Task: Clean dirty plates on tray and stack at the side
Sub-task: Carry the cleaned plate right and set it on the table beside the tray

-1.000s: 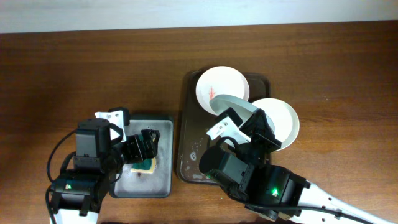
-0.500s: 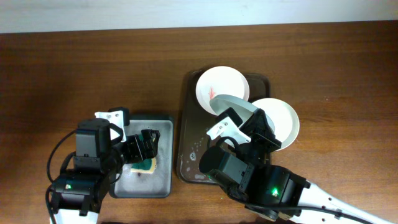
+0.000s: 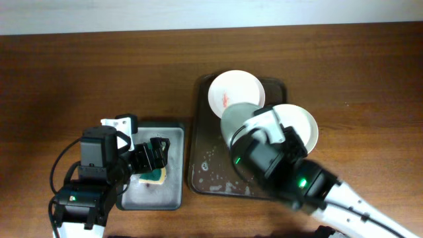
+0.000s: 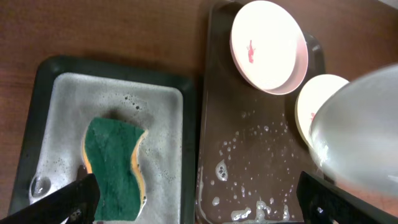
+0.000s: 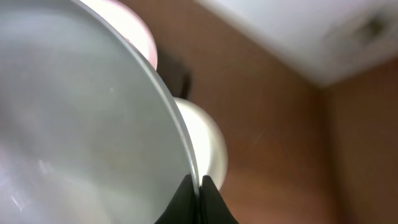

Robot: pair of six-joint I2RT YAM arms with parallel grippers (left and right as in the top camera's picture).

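Right gripper (image 5: 199, 188) was pinched shut on the rim of one white plate (image 3: 239, 120), its two fingertips meeting on the edge in the right wrist view. Compared with a second before, the right arm had come down a little over the brown tray (image 3: 210, 166), and the held plate had turned. Earlier it showed as a narrow crescent, and now it read as a nearly full disc raised above the tray. I judged that the plate was being set down, not presented for wiping or carried off. No red mark showed on its visible face, though shadow made that uncertain.

A second plate (image 3: 235, 91), with red smears, lay at the tray's far end as before. The third plate (image 3: 301, 124) sat at the tray's right edge, partly past the rim.

Left gripper (image 3: 152, 162) had not moved; its jaws stood wide apart over the green sponge (image 4: 115, 163) in the grey sponge tray (image 3: 173, 133), gripping nothing. Suds dotted the brown tray's floor.
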